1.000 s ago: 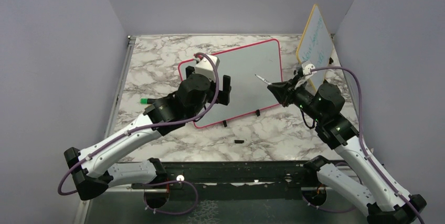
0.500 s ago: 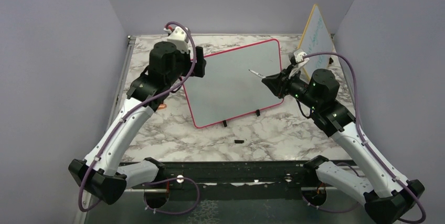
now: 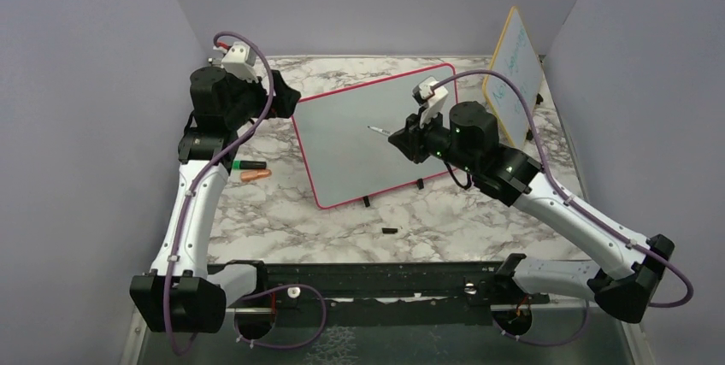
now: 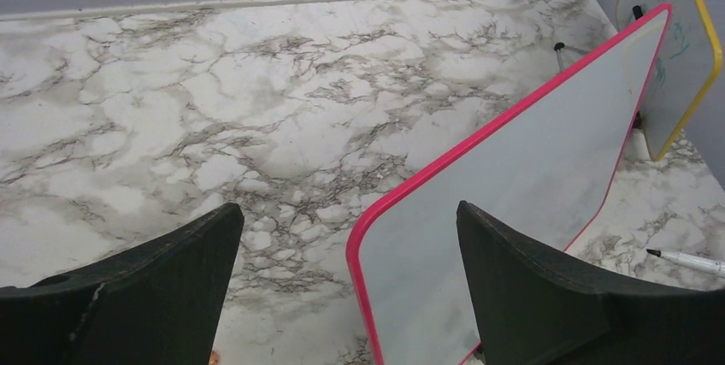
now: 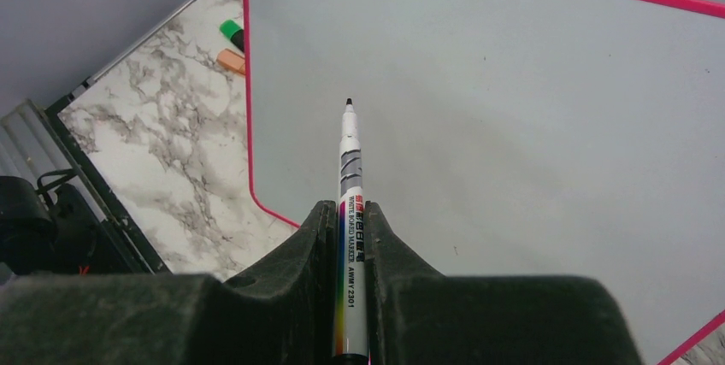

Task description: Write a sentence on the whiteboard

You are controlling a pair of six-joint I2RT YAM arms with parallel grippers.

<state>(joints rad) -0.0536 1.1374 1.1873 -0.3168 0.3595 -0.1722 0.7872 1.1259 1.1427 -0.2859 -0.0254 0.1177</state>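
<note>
Pinching the marker (image 5: 349,168), your right pincer (image 5: 350,211) aims its tip straight at the blank whiteboard (image 5: 513,126) just ahead; your left pincer (image 4: 348,211), spread, hangs near the table's (image 4: 171,83) far-left corner.

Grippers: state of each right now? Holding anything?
Left gripper: open, holding nothing.
Right gripper: closed on the marker.
</note>
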